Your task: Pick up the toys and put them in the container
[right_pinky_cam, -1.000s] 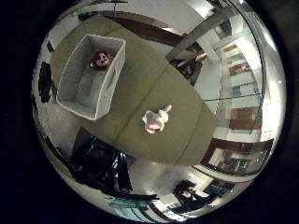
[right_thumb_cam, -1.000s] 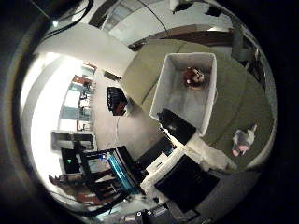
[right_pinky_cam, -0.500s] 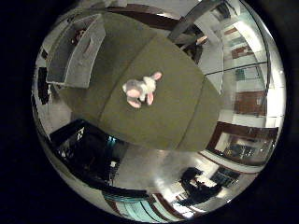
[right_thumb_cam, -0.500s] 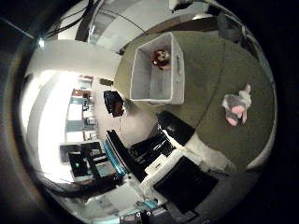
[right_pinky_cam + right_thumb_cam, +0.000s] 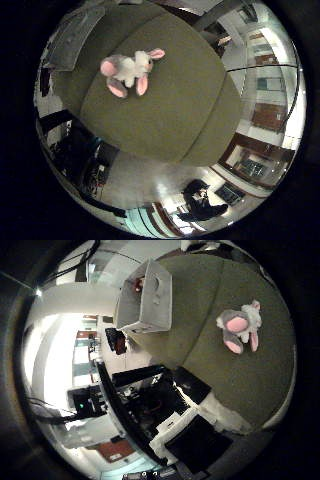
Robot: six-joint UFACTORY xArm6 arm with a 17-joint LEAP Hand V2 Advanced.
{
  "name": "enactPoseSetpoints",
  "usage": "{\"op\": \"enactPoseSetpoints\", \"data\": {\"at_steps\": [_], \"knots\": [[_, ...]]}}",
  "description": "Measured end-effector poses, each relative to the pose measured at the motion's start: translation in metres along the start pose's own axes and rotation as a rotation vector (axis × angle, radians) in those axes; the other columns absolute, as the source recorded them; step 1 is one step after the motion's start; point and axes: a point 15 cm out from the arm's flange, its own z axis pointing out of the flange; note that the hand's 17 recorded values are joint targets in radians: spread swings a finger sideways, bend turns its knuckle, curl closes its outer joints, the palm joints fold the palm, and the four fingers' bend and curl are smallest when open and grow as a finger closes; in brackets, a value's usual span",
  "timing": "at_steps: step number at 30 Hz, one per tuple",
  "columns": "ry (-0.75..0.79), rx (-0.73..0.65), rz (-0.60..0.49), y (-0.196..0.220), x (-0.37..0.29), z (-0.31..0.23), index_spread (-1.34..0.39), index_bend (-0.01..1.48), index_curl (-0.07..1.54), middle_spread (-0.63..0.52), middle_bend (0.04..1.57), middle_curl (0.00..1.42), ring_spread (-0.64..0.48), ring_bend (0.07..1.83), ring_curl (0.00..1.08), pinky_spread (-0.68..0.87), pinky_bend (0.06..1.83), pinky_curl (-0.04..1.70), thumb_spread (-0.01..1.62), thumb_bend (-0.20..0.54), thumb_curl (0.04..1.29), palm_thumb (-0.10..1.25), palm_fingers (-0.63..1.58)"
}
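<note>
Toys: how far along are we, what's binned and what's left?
One toy already shows inside the container. Nothing is in hand: the bunny lies loose on the green table, apart from the container. Left to do: grasp the bunny and drop it in.

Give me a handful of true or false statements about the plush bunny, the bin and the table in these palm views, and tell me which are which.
1. The plush bunny lies on the green table. True.
2. The bunny is already inside the white container. False: it lies on the tabletop, apart from the container.
3. The container stands on the same green table. True.
4. The container is empty. False: something reddish-brown shows inside it, too small to identify.
5. The bunny is white and grey with pink ears and feet. True.
6. A second plush toy lies beside the bunny. False: only bare tabletop surrounds it.
</note>
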Motion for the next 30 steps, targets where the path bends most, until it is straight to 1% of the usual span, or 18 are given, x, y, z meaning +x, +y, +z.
{"op": "enactPoseSetpoints", "data": {"at_steps": [5, 9, 13, 17, 21, 28, 30], "knots": [[0.075, 0.013, -0.055, -0.006, 0.018, 0.020, -0.41, 0.16, 0.31, -0.05, 0.19, 0.33, 0.08, 0.34, 0.24, 0.29, 0.63, 0.01, 1.05, -0.023, 0.35, 0.65, 0.15], [0.132, 0.046, -0.084, -0.018, 0.027, 0.030, -0.41, 0.17, 0.30, -0.05, 0.19, 0.33, 0.09, 0.34, 0.25, 0.29, 0.63, 0.03, 1.04, -0.023, 0.35, 0.67, 0.12], [0.138, 0.053, -0.107, -0.032, 0.023, 0.043, -0.41, 0.17, 0.30, -0.05, 0.19, 0.32, 0.11, 0.34, 0.25, 0.29, 0.63, 0.03, 1.03, -0.023, 0.35, 0.68, 0.11], [0.147, 0.060, -0.138, -0.056, 0.027, 0.051, -0.41, 0.17, 0.30, -0.05, 0.19, 0.32, 0.11, 0.34, 0.25, 0.29, 0.62, 0.04, 1.03, -0.024, 0.36, 0.69, 0.10], [0.167, 0.067, -0.172, -0.067, 0.029, 0.061, -0.42, 0.17, 0.30, -0.05, 0.19, 0.32, 0.11, 0.34, 0.25, 0.29, 0.61, 0.05, 1.02, -0.024, 0.36, 0.70, 0.10], [0.199, 0.081, -0.198, -0.082, 0.046, 0.070, -0.42, 0.18, 0.31, -0.05, 0.19, 0.31, 0.11, 0.32, 0.25, 0.29, 0.59, 0.06, 1.02, -0.024, 0.36, 0.71, 0.11], [0.198, 0.077, -0.199, -0.080, 0.048, 0.074, -0.42, 0.18, 0.31, -0.05, 0.19, 0.31, 0.11, 0.32, 0.25, 0.29, 0.58, 0.06, 1.01, -0.024, 0.37, 0.71, 0.11]]}}
